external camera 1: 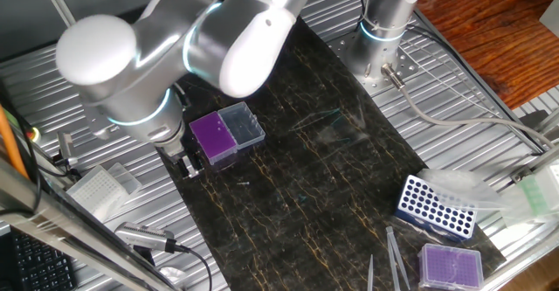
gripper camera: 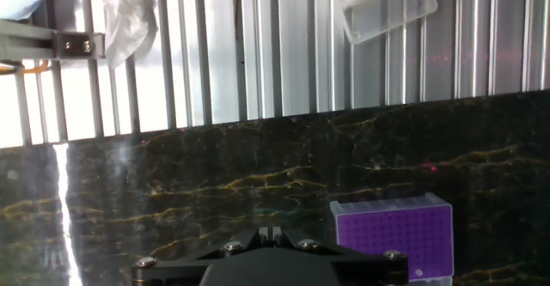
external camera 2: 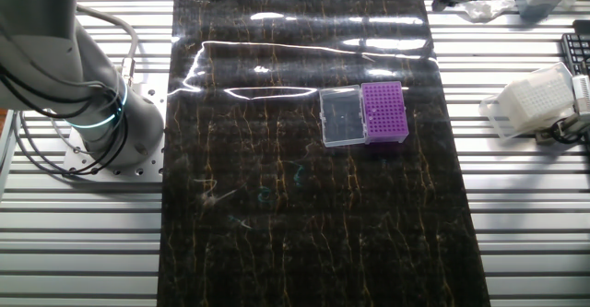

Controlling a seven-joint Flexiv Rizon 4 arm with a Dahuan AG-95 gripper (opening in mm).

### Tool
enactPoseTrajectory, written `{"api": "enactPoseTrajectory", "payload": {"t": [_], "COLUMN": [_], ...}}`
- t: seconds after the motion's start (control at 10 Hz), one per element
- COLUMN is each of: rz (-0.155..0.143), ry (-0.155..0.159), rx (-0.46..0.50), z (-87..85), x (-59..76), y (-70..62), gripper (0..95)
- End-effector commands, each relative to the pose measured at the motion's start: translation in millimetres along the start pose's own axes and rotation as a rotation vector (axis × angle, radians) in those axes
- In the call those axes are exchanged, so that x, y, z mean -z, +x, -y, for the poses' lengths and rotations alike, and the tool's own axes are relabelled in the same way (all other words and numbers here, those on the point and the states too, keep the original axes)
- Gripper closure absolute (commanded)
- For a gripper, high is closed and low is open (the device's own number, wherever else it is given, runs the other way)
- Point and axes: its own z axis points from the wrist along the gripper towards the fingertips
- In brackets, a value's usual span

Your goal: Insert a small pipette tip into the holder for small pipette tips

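Note:
The holder for small pipette tips (external camera 1: 213, 138) is a deep-purple gridded box on the dark mat, with its clear lid flap (external camera 1: 243, 125) folded open beside it. It also shows in the other fixed view (external camera 2: 383, 112) and at the lower right of the hand view (gripper camera: 394, 233). My gripper (external camera 1: 185, 167) hangs high over the mat just left of the holder, apart from it. In the hand view its fingertips (gripper camera: 271, 232) stand pressed together, shut. I cannot make out the small pipette tip between them; it lies on the mat in front of the holder. The gripper shows at the top edge of the other fixed view.
A blue rack (external camera 1: 437, 208), a paler purple box (external camera 1: 451, 265) and long grey sticks (external camera 1: 395, 256) lie at the mat's near right corner. A white tip box (external camera 1: 100, 189) (gripper camera: 382, 3) sits on the ribbed metal table beside the mat. A second arm's base (external camera 1: 384, 29) stands at the back.

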Motion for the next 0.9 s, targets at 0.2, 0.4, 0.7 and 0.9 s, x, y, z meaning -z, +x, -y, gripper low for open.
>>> {"api": "enactPoseTrajectory", "payload": {"t": [0.2, 0.4, 0.7, 0.9], "rz": [0.024, 0.0, -0.01, -0.01], "ry": [-0.018, -0.022, -0.051, -0.037], "rx": [-0.064, -0.086, -0.079, -0.047], "z": [0.6, 0.6, 0.6, 0.4], "x": [-0.3, -0.3, -0.3, 0.1], "y": [0.4, 0.4, 0.4, 0.7], "gripper": [95.0, 95.0, 95.0, 95.0]}}
